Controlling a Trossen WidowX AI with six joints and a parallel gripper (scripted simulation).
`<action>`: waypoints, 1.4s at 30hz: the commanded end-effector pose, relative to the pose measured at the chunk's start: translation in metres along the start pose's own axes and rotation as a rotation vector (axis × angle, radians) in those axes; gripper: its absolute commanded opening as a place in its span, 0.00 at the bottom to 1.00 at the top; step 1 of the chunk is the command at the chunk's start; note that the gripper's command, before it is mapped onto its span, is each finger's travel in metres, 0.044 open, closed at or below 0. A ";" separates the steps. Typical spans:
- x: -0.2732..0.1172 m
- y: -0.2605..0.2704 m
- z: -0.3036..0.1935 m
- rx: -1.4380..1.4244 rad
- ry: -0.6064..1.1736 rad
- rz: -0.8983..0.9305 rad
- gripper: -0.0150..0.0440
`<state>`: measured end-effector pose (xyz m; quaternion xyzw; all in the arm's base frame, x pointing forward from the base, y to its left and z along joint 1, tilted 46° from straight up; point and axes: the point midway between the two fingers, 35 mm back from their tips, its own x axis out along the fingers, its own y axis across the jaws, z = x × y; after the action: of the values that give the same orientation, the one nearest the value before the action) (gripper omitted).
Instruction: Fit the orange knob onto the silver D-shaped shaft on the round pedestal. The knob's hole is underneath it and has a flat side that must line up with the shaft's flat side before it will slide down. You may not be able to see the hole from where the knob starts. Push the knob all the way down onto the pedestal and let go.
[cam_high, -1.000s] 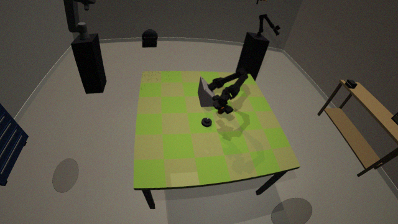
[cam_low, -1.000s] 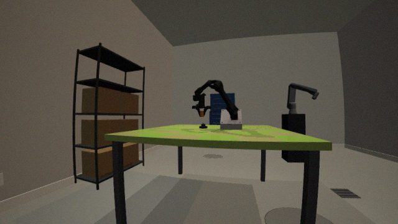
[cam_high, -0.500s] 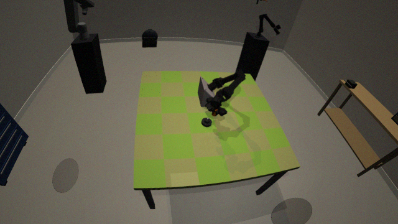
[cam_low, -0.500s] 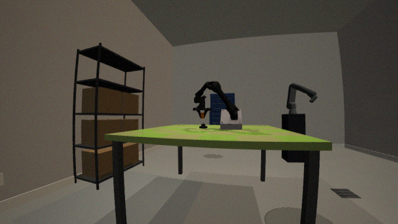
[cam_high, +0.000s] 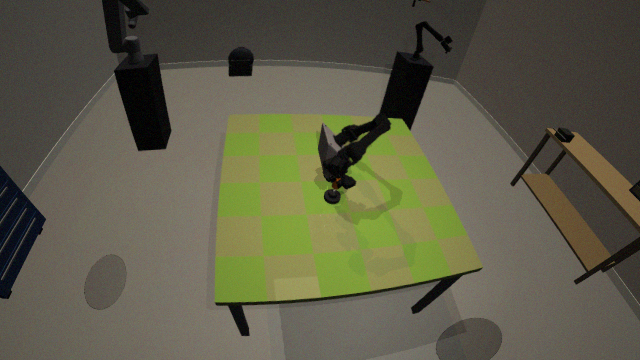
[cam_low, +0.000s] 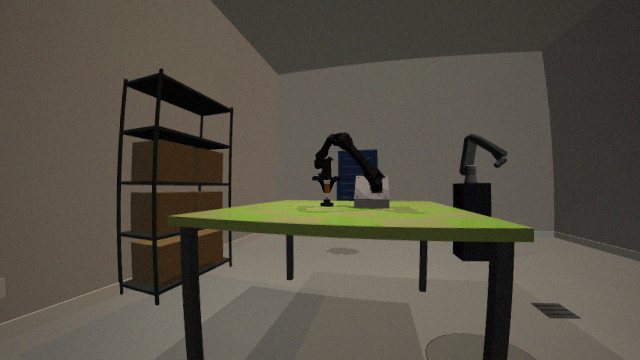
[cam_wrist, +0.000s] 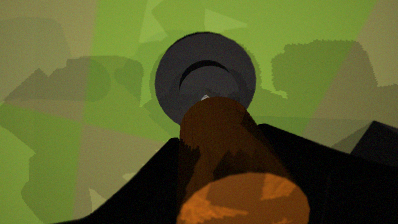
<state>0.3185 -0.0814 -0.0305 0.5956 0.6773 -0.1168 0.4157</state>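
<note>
My gripper (cam_high: 336, 183) (cam_low: 326, 187) is shut on the orange knob (cam_high: 336, 183) (cam_low: 326, 187) (cam_wrist: 227, 150) and holds it upright in the air. The round dark pedestal (cam_high: 332, 196) (cam_low: 327, 203) (cam_wrist: 172, 75) stands on the checkered table right below the knob. In the wrist view the knob's lower end covers only the near part of the pedestal, and only a small bright tip of the silver shaft (cam_wrist: 204, 97) shows at the knob's far edge. In the side view a clear gap separates the knob from the pedestal. The knob's hole is hidden.
The arm's grey base block (cam_high: 327, 142) (cam_low: 371, 194) stands on the green and tan table (cam_high: 280, 250) (cam_low: 425, 227) behind the pedestal. Black pillars with other arms (cam_high: 142, 100) (cam_high: 406, 87) stand off the table. A shelf with boxes (cam_low: 170, 185) stands at the left wall.
</note>
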 end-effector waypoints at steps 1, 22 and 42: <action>0.002 -0.001 0.004 -0.006 -0.007 0.001 0.25; 0.024 0.000 0.007 -0.009 -0.006 0.002 0.25; 0.021 -0.001 0.003 -0.035 -0.006 0.001 0.25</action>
<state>0.3197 -0.0674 -0.0505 0.5917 0.6784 -0.1152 0.4200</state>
